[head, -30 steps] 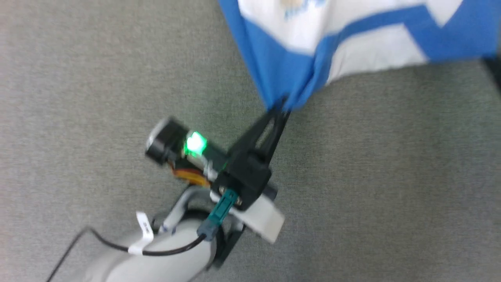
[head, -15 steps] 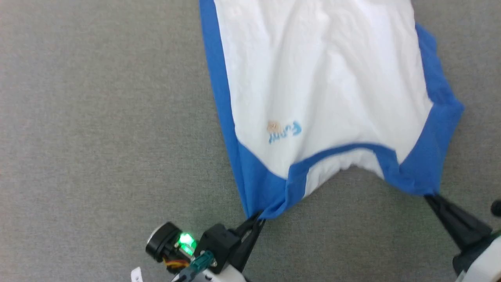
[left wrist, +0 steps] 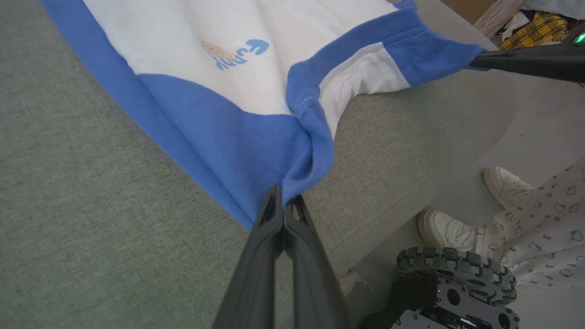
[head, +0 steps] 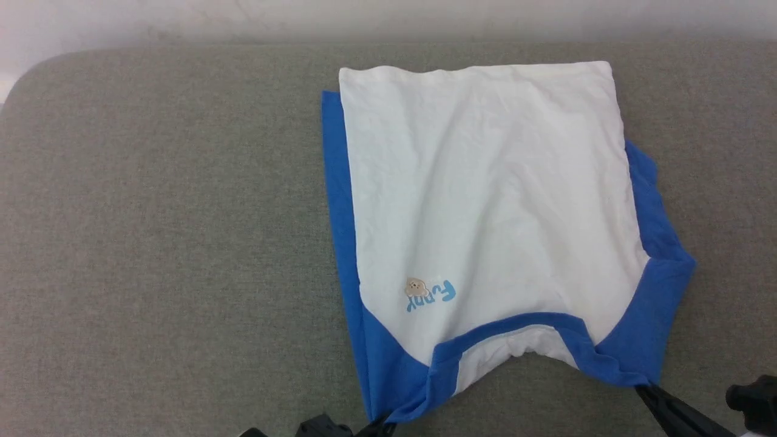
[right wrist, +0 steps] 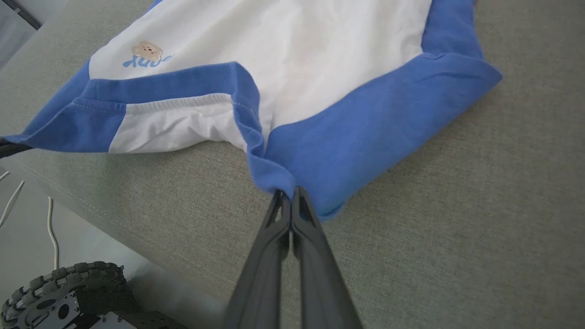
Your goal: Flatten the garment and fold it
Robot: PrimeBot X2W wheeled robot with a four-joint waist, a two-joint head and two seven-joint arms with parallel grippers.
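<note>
The desk [head: 152, 243] is a broad padded slab under grey-green woven cloth (its far left corner is rounded). The garment [head: 485, 200] lies on its right half, collar end toward the near edge and straight white hem toward the far edge. The white body sits mostly flat with soft creases; blue bands run down both sides. A small bear print [head: 428, 293] with blue lettering shows near the left blue shoulder

Head view: high, facing steeply down over the whole garment [head: 485, 212] on the grey surface [head: 152, 243]. Wrist views: low, close behind left gripper [left wrist: 284, 196] and right gripper [right wrist: 290, 195], facing far. All share the garment's near blue edge.
</note>
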